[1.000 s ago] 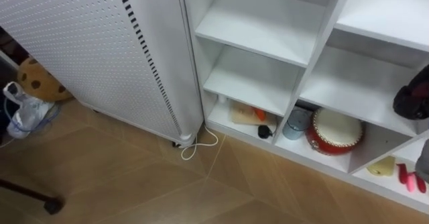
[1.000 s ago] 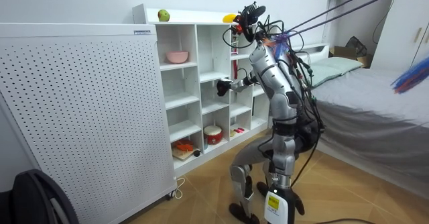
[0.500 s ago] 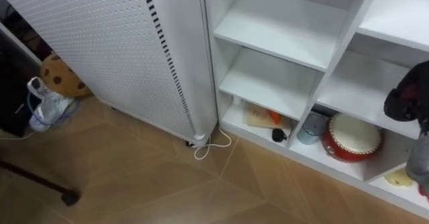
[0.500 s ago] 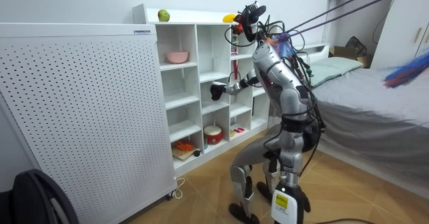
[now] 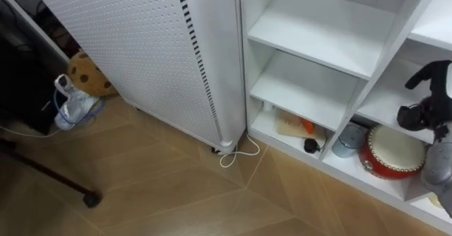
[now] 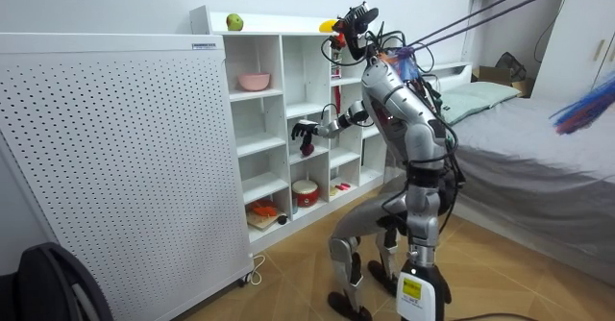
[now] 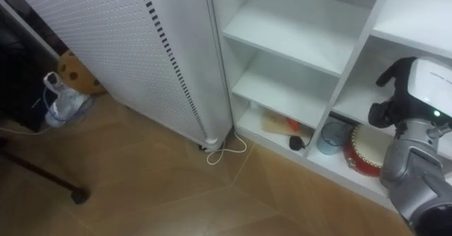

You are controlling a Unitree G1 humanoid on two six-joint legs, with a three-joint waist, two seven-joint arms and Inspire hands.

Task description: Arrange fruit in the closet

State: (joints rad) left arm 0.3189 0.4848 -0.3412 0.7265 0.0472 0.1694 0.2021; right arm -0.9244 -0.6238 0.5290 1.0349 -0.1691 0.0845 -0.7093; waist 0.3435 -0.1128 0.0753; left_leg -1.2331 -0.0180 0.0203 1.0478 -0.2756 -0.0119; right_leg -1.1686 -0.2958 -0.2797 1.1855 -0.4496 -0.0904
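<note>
Stands before the white open-shelved closet [image 5: 318,25]. Grips a dark red round fruit [image 6: 307,149] in curled fingers of the black right hand [image 5: 422,113].

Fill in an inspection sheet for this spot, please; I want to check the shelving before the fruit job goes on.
Surface: white shelving unit standing on a wooden floor.
Job's things: green apple and yellow banana on top of the unit.
Clutter: pink bowl in an upper compartment; red drum and grey tin together in a bottom compartment.
Hands: right hand raised before a middle compartment; it holds a dark red round fruit.
Cables: white cable looped on the floor at the panel's foot.
Surroundings: white perforated panel beside the unit; brown spotted plush toy behind it; grey-covered bed behind the robot.
</note>
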